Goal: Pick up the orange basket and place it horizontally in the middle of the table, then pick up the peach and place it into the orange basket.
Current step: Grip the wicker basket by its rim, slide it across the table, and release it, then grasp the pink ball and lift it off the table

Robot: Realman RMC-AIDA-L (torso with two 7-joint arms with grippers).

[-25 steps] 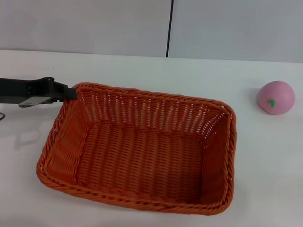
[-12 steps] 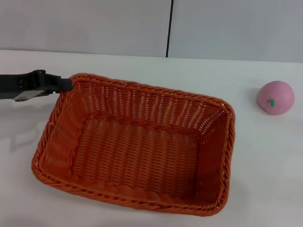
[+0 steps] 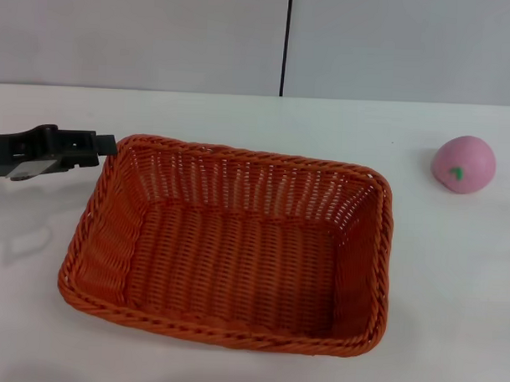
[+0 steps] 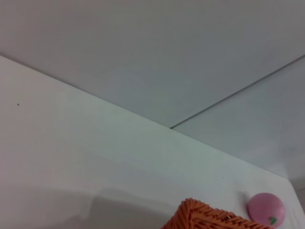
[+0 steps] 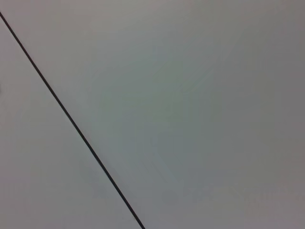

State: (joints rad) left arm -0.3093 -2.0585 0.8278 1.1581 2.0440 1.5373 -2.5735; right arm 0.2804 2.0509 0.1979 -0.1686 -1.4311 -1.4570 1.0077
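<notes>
One arm is working at this moment: the left gripper (image 3: 104, 144) is reaching in from the left edge of the table (image 3: 241, 115), its tip lying just beside the far-left corner of the orange basket (image 3: 228, 244); whether it is touching the braided rim cannot be told, nor can the spread of its fingers, nor whether they are gripping anything; the right gripper is not appearing in any view.

The orange basket is sitting flat on the table, near the middle, long side running left to right with a slight skew, open side up, nothing inside it; this pose is suiting the task, since a wide, upward-facing opening is giving the fruit an easy target.

The peach (image 3: 464, 164) is resting on the table at the far right, well apart from the basket, untouched; the left wrist view is also showing it (image 4: 266, 209) beyond a corner of the basket (image 4: 205, 217).

Judgement: basket placement is appearing nearly complete; the peach pick is remaining, and the right arm is lying closer to it.
</notes>
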